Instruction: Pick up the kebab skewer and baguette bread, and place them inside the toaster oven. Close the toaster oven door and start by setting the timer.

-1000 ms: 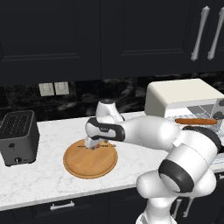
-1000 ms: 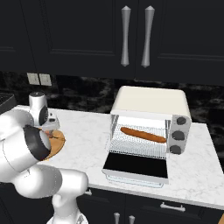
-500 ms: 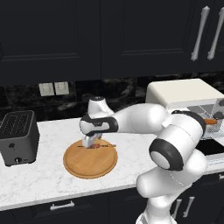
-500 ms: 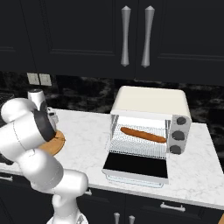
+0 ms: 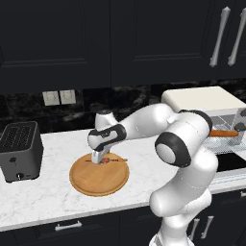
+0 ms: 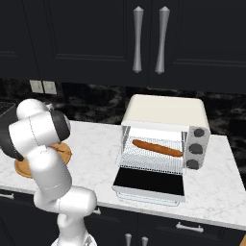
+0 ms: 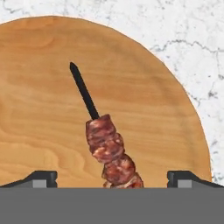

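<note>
The gripper (image 5: 100, 158) hangs low over the round wooden board (image 5: 99, 178) on the white marble counter (image 5: 48, 197), with the arm reaching far to the left from the base. In the hand view the two fingertips (image 7: 41, 178) stand wide apart, one on each side of the kebab skewer (image 7: 105, 146), and they do not touch it. The skewer lies flat on the board (image 7: 39, 109); its meat chunks sit between the fingertips and its dark thin stick points away toward the far side of the board (the other end is hidden at the bottom edge).

The baguette (image 6: 157, 148) lies on the wire rack inside the toaster oven (image 6: 166, 115), which stands on the counter well apart from the board, to the right. The oven door (image 6: 150, 182) is folded down, fully open. A dark slot toaster (image 5: 19, 149) stands on the left end of the counter, near the board but not touching it.
</note>
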Robot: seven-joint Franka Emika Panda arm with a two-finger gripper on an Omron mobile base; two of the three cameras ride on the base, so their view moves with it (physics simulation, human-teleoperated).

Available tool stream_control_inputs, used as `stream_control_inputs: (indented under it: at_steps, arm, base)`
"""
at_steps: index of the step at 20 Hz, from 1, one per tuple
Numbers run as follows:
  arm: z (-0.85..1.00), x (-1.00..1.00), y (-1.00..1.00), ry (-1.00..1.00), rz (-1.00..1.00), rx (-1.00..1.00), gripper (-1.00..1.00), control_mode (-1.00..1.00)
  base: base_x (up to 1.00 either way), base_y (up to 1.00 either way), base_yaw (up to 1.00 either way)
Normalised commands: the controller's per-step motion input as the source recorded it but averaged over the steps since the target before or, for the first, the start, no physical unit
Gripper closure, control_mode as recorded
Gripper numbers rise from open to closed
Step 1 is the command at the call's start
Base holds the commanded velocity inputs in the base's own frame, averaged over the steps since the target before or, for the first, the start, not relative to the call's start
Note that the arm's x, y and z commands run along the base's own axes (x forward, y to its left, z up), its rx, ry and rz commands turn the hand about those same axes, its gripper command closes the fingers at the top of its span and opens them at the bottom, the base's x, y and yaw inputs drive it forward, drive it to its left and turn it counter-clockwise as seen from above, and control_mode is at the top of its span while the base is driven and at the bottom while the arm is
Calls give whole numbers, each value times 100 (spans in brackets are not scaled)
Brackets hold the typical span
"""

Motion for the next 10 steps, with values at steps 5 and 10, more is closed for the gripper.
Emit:
stream_control_inputs:
  at_steps: [5,10]
  arm:
    - [-26,10,0,0,6,0,-100,-100]
    - [-15,4,0,0,4,0,-100,-100]
  base:
    - [0,0,0]
    - [0,0,0]
